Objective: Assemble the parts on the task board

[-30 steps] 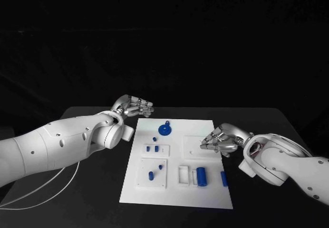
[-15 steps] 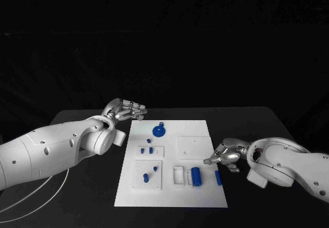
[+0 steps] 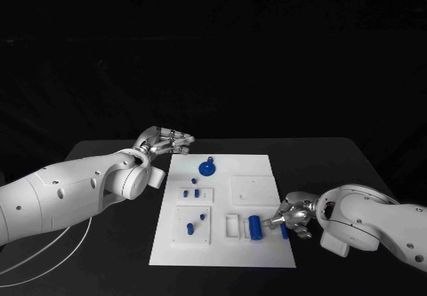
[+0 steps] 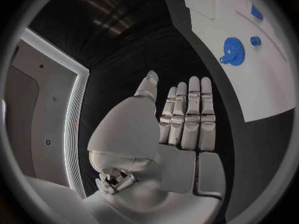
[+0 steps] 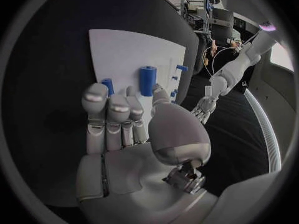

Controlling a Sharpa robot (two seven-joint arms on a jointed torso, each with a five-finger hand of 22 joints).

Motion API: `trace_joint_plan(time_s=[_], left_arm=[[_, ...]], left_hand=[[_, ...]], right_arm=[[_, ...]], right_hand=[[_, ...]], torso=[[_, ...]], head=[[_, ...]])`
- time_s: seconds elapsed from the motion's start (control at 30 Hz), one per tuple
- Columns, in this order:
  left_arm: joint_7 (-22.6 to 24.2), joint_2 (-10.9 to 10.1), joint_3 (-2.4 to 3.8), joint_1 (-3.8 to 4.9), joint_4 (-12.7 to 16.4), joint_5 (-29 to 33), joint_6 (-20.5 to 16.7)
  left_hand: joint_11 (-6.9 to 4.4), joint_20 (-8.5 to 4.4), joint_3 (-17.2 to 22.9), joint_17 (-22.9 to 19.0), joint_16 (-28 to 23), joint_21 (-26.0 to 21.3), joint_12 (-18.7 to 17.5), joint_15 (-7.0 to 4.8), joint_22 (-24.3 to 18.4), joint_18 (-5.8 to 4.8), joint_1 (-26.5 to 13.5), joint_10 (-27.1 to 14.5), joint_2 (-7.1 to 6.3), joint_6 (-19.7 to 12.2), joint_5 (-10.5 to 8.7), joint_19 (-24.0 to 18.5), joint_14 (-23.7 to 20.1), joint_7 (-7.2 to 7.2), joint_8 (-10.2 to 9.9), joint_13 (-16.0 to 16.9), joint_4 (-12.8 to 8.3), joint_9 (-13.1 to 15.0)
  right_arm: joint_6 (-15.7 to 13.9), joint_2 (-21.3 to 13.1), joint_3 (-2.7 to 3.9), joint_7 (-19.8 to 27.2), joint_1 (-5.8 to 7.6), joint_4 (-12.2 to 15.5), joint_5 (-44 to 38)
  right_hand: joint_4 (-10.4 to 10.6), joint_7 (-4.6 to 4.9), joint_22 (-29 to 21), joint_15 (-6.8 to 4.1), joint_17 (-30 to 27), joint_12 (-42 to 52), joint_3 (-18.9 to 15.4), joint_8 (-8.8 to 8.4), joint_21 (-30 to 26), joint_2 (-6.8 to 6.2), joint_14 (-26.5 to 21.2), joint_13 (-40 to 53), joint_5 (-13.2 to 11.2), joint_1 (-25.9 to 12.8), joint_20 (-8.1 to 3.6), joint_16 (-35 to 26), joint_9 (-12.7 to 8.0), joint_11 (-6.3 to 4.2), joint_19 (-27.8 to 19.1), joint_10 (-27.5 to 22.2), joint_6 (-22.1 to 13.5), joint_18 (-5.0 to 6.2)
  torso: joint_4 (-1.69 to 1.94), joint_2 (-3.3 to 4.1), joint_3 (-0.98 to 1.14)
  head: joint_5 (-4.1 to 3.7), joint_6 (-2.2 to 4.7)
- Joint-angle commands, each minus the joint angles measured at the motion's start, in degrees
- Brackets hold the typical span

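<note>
Head view puts the task board [image 3: 253, 250] in the middle of the black table [image 3: 356, 160], and the part that matters now is the fat blue cylinder beside the white frames at about four o'clock from its centre. Its long axis runs twelve to six. The right hand [image 3: 294, 220] hovers high above and beside it, fingers curled down; it has not closed on the cylinder. In the right wrist view the cylinder shows just past the fingertips [image 5: 94, 95], so I judge the cylinder lies at the fingers' front and a straight grasp from above should do.

Just beside the cylinder at three o'clock lies one slim blue bar, also lengthwise twelve to six. Further round I count one blue gear [image 3: 207, 168] at the board's twelve o'clock end, two short pegs [image 3: 190, 193] on a small plate, and a peg [image 3: 191, 229] and a stud on the lower plate.

The left hand [image 3: 163, 141] hovers off the board's far corner at eleven o'clock, fingers straight and together, holding nothing. The right hand is far nearer.
</note>
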Motion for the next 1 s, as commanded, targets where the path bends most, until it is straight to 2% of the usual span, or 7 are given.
trace_joint_plan(time_s=[0.03,0.13,0.4,0.67,1.0], left_arm=[[1.2,0.1,0.03,0.0,0.3,1.1,1.7],[1.1,0.1,0.03,0.0,0.4,1.2,1.9],[1.0,0.2,0.03,0.0,0.6,1.2,2.2],[0.7,0.3,0.02,0.0,0.8,1.2,2.5],[0.5,0.3,0.02,0.01,0.9,1.2,2.7]], left_hand=[[0.19,-0.02,-1.1,-0.1,-0.2,0.0,0.1,0.07,-4.7,-1.02,-0.3,-0.2,0.59,-0.3,-0.38,1.0,-0.1,0.1,-0.2,0.0,-0.2,0.0],[0.15,-0.05,-1.2,-0.1,-0.3,0.2,0.1,0.04,-8.2,-0.99,-0.8,-0.2,0.62,-0.4,-0.49,1.9,0.1,0.11,-0.1,0.0,-0.2,0.0],[0.25,0.06,-1.2,-0.2,-0.3,0.4,0.1,0.17,-12.1,-0.87,-0.9,-0.1,0.55,-0.3,-0.37,2.7,-0.4,0.24,-0.2,0.0,-0.2,0.0],[0.27,-0.03,-1.1,-0.1,-0.3,0.5,0.1,0.08,-12.5,-0.85,-0.8,-0.1,0.67,-0.3,0.07,3.0,-0.1,0.36,-0.2,0.0,-0.3,0.0],[0.27,-0.07,-1.1,-0.1,-0.3,0.5,0.1,0.06,-12.9,-0.87,-0.7,0.0,0.74,-0.2,0.32,3.1,0.0,0.36,-0.2,0.0,-0.4,0.0]], right_arm=[[-1.1,0.4,-0.21,-3.2,-0.07,0.5,0.4],[-2.1,1.1,-0.61,-3.8,-0.09,0.7,0.3],[-3.6,2.6,-1.58,-4.3,-0.12,0.8,0.2],[-5.3,4.3,-2.75,-4.8,-0.12,-0.3,-0.3],[-6.2,6.3,-4.41,-5.2,-0.11,-2.1,-0.6]], right_hand=[[0.1,0.07,1.2,0.33,0.2,-0.1,-0.6,-0.15,0.2,0.1,0.0,0.1,0.4,-0.3,0.5,0.2,-0.1,0.24,3.2,0.3,-0.7,-0.05],[0.5,0.19,1.4,0.39,0.4,0.0,-1.4,-0.12,0.3,0.08,0.0,0.2,0.5,-0.5,0.57,0.3,-0.2,0.31,3.2,0.3,-1.1,0.0],[0.8,0.27,1.6,0.43,0.5,0.1,-1.7,-0.13,0.4,0.08,0.1,0.3,-0.2,-0.7,0.6,0.4,-0.2,0.37,3.2,0.4,-1.5,0.01],[1.0,0.37,1.7,0.48,0.7,0.2,-1.8,-0.14,0.5,-0.12,0.1,0.4,-0.4,-0.6,0.64,0.4,-0.3,0.43,3.2,0.4,-1.8,0.03],[0.8,0.39,1.9,0.52,0.8,0.3,-1.7,-0.09,0.5,0.32,0.1,0.5,0.2,0.0,0.71,0.5,-0.4,0.46,3.2,0.3,-1.8,0.06]], torso=[[-0.02,0.05,0.0],[-0.02,0.04,0.04],[-0.01,0.06,0.07],[-0.01,0.03,0.03],[0.0,0.03,-0.05]], head=[[0.26,-0.14],[0.19,-0.2],[0.15,-0.54],[0.23,-1.05],[0.61,-1.25]])
